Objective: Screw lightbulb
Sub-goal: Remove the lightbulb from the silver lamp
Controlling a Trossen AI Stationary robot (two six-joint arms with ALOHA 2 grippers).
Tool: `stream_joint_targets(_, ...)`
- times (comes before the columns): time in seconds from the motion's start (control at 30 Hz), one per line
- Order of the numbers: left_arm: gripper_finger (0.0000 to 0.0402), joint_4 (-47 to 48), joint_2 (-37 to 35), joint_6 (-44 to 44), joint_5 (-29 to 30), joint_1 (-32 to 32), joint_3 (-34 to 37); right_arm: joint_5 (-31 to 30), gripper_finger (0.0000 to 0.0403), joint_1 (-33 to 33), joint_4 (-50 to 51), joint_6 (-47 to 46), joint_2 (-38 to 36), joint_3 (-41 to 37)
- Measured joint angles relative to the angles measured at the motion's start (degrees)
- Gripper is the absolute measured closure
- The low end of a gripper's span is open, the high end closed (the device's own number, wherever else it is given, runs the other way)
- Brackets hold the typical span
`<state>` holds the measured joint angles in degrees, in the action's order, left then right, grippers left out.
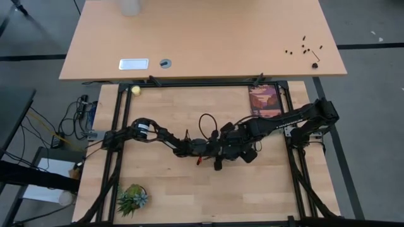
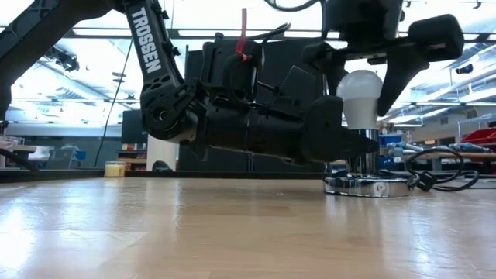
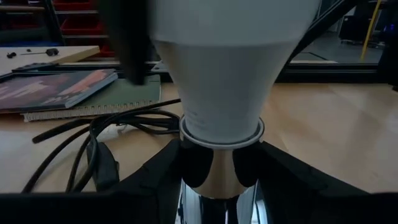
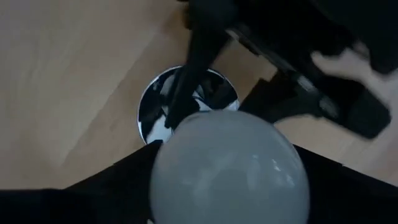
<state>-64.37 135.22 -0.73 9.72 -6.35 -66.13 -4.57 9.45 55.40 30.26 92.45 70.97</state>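
The white lightbulb [image 2: 362, 94] stands upright with its narrow end in the chrome socket [image 2: 362, 151]. The socket rises from a round chrome disc [image 2: 368, 186] that lies flat on the wooden table. My left gripper [image 2: 350, 147] reaches in level from the table's left and is shut on the socket. My right gripper [image 2: 370, 74] hangs over the bulb, pointing down. It is open, with a finger [image 2: 401, 77] on either side of the bulb's round top [image 4: 230, 168]. From above, the arms hide the bulb. My left gripper pinches the socket's chrome stem [image 3: 208, 180] between its two fingers, just under the bulb's collar. The fingers lie level, coming from the table's left. The socket stays upright on its disc.
The socket's black cord [image 1: 205, 123] loops toward the table's far side. A spiral notebook [image 1: 265, 101] lies at the far right, a small plant [image 1: 132, 198] at the near left and a yellow tub [image 1: 135, 90] at the far left. The near half is otherwise mostly bare wood.
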Motion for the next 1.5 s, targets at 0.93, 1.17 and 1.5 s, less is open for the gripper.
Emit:
stream_joint_targets(0.93,0.0213,-0.21,0.17,-2.23,1.2,-0.19,0.04,0.19,0.0006,1.99,11.37,-71.16,-2.39,4.72)
stream_joint_targets(1.17,0.0213,-0.22,0.2,-2.65,2.13,-0.19,0.04,-4.33,0.0007,3.84,8.42,-85.93,0.71,4.63)
stream_joint_targets(1.5,0.0213,-0.22,0.22,-2.8,2.12,-0.19,0.07,-7.4,0.001,3.54,4.99,-90.8,5.06,4.54)
